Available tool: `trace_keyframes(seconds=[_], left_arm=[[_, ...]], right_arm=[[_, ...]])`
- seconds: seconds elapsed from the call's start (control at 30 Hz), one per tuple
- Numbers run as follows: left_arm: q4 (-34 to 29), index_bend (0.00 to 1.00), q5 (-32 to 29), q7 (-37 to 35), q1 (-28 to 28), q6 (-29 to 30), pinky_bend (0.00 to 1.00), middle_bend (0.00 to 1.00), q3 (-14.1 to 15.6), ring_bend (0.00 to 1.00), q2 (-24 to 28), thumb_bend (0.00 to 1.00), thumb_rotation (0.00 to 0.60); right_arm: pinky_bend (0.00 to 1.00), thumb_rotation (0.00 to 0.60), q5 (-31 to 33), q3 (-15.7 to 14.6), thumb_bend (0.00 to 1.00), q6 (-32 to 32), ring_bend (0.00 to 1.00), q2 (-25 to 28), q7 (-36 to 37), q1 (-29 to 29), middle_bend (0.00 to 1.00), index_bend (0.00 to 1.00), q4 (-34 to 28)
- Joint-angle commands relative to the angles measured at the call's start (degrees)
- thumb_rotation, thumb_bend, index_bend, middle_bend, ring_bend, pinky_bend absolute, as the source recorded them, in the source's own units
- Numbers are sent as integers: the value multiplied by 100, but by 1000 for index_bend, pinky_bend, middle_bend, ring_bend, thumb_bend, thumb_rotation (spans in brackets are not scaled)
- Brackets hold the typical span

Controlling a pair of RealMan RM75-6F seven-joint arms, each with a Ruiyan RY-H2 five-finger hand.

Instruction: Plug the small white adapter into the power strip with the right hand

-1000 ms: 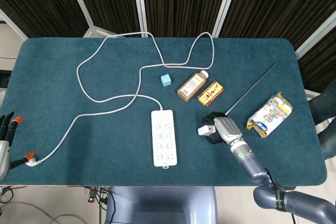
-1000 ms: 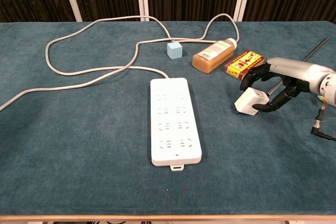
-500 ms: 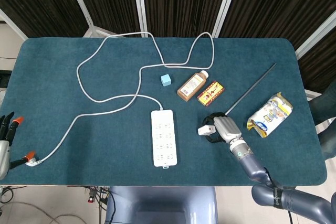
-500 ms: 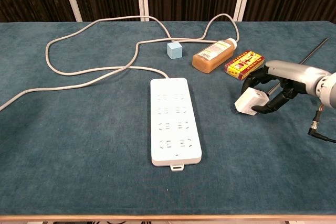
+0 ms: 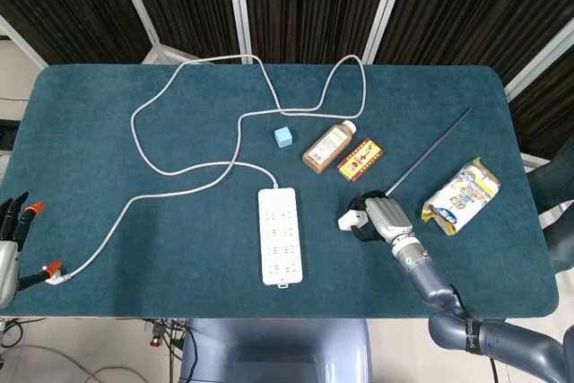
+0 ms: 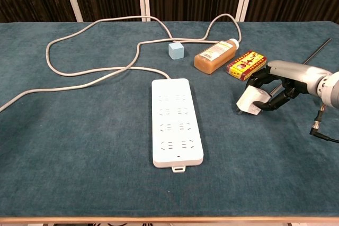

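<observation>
Right robot hand [image 6: 275, 86] is closed around the small white adapter [image 6: 249, 101], which is held tilted just above the tabletop [image 5: 134, 221], at about four o'clock from the orange bottle [image 5: 327, 145] and well to the right of the power strip [image 6: 176, 128]. The left robot hand [image 5: 9, 239] is seen only at the tabletop's left edge, at nine o'clock; its fingers are spread apart.

The grasp seems to be finished, so the carrying toward the power strip is judged to be the step in hand. It should be done with the adapter first lifted free of the cloth, then turned until its prongs point straight down. The prongs are not seen clearly in either view. One socket should be chosen and approached from directly above, so that the strip is not pushed sideways.
</observation>
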Motion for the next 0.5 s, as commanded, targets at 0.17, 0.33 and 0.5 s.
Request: trace_keyframes(seconds=[0.17,0.33,0.5], left_arm=[[-8,173,4,-22,13,17,0,0,4,0,17,92,600],[-15,177,0,-27,15,17,0,0,3,0,21,92,600],[-19,180,-4,-46,23,29,0,0,0,0,35,92,600]], right_arm=[[121,600,-122,-30,550,-11,237,4,122,-1,427,491,5],[121,600,-392,0,550,147,240,22,319,-19,440,521,-68],[121,600,-755,105,550,406,240,165,252,62,441,523,-264]])
